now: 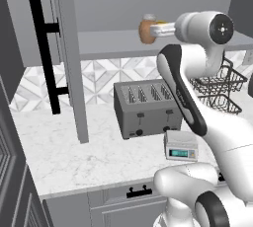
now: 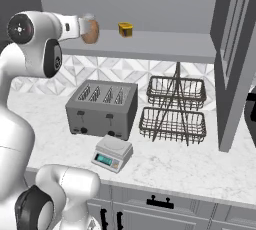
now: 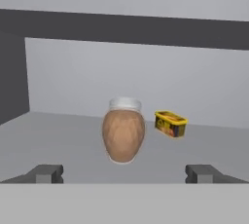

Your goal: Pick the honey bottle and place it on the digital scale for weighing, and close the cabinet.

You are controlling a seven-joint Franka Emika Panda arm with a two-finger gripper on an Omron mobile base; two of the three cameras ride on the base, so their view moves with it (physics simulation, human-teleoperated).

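The honey bottle (image 3: 123, 135) stands upright on the cabinet shelf (image 2: 165, 44), near the shelf's front edge and toward its left end as seen in the right base view. It is a rounded, egg-like body, widest at mid-height, orange-brown with a faintly faceted matte surface, topped by a short pale cap. A small flat yellow container (image 3: 170, 123) sits on the same shelf, farther back and apart from the bottle.

The end effector (image 3: 124, 173) is level with the shelf. Its fingers (image 3: 46, 173) are spread wide, well clear of the bottle on either side, and hold nothing.

Assessment: the bottle appears rigid and small, probably light to moderate in weight. The curved sides narrow toward base and cap, so a grip set too high or too low is likely to squeeze it out of the fingers. The belly at its widest band is the sound place to take hold, approached squarely.

The digital scale (image 2: 112, 153) is a light-grey box with a flat top and a teal display. It rests on the marbled tabletop (image 2: 190, 161) near the front edge, just before the dark-grey toaster (image 2: 102, 108). The wire basket rack (image 2: 174, 109) stands beside the toaster. The cabinet door (image 1: 69, 58), with its black bar handle (image 1: 45, 53), stands open.
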